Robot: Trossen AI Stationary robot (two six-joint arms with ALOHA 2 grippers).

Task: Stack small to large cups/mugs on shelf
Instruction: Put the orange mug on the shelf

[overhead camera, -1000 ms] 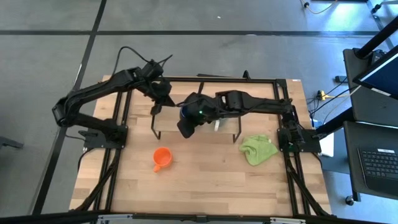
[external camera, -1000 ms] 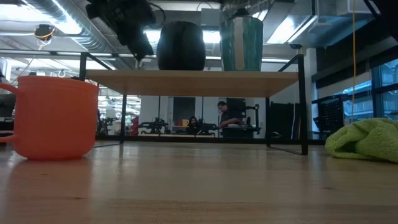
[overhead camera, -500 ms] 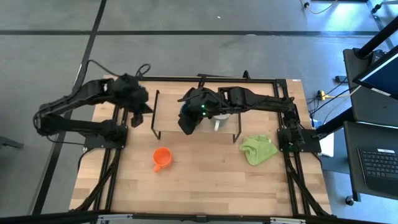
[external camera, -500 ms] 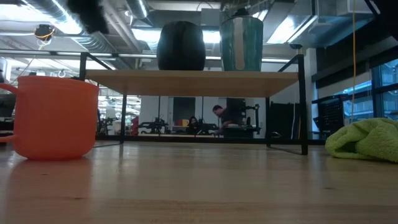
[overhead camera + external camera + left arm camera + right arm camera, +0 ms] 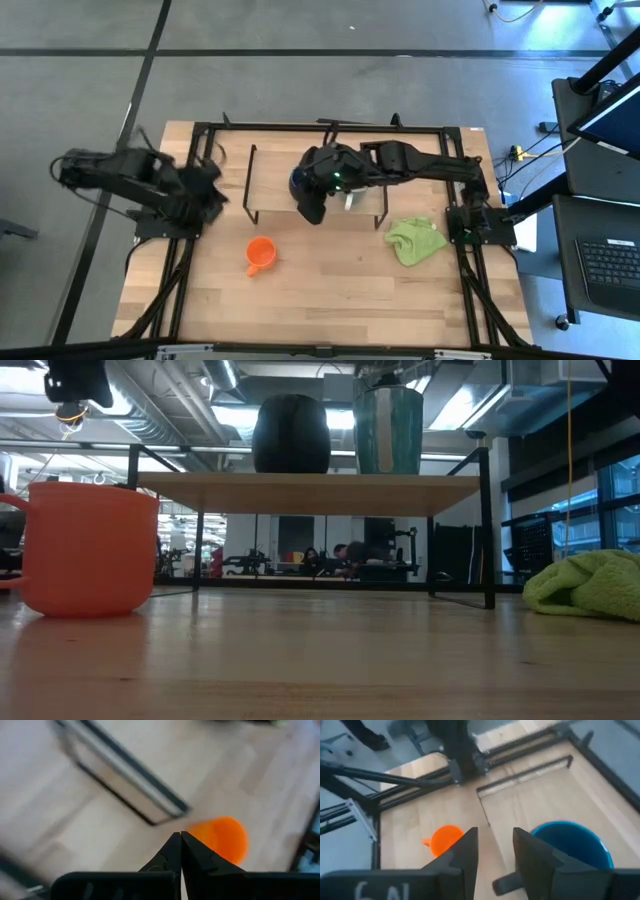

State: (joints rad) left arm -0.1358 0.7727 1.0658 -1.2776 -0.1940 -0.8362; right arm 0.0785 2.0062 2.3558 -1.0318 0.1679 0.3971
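The dark blue mug and the teal mug stand on the shelf; both also show in the low view, the blue mug left of the teal mug. The small orange mug stands on the table in front of the shelf. My right gripper is open above the shelf's near part, close beside the blue mug, holding nothing. My left gripper is shut and empty, drawn back over the table's left edge.
A lime-green cloth lies on the table at the right, near the right arm's base. The table's black frame rails run along both sides. People sit in the room beyond the table.
My left arm has pulled away from the shelf's far left corner, toward the table's left edge and a little nearer. My right gripper has risen slightly and turned, staying above the shelf. The mugs have not moved.
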